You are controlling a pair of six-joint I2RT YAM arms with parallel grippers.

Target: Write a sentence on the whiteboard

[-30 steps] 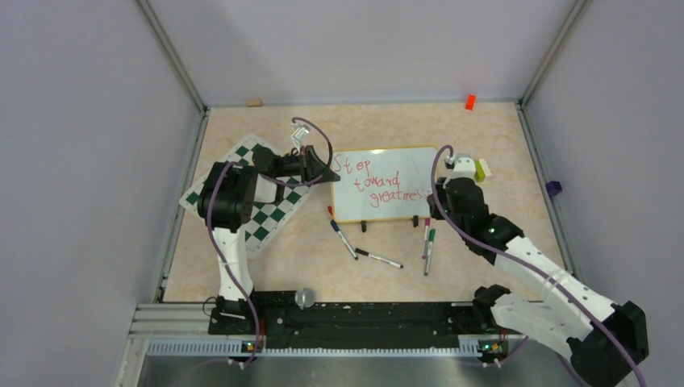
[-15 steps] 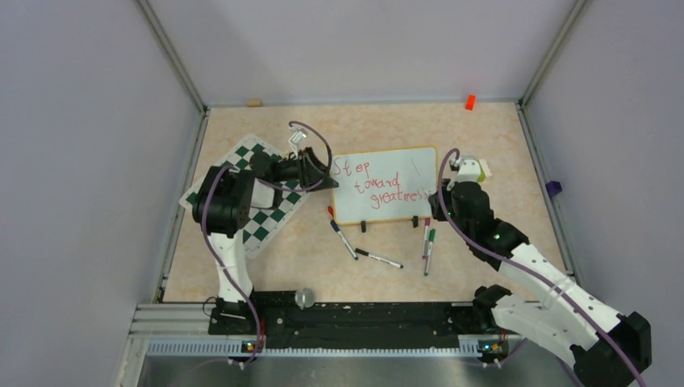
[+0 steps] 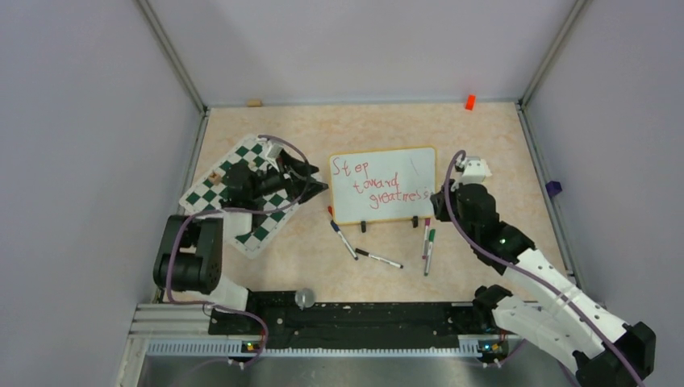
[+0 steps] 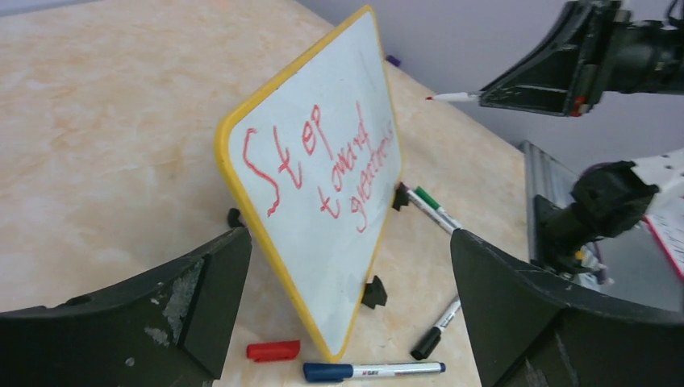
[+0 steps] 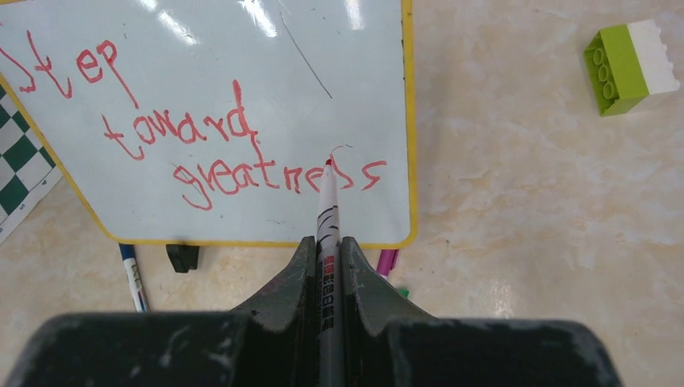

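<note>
Right tool (image 5: pixel 327 246) clamped on a red marker (image 5: pixel 328 201), tip by the last letters of the sentence (image 5: pixel 173 129). Left tool (image 4: pixel 347 242) spread wide, empty, beside the whiteboard (image 3: pixel 415 165) propped on the table (image 3: pixel 484 129). Reads "Step toward greatness" in three lines; apparently complete, with only pulling away and parking the marker left.

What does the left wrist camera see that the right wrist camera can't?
Only the left wrist view shows a loose red cap and a black-capped marker lying by the board. Only the right wrist view shows a green-and-white toy brick and a corner of the checkered mat. Both show the whiteboard with the red sentence, and the red marker pinched in the right fingers.
</note>
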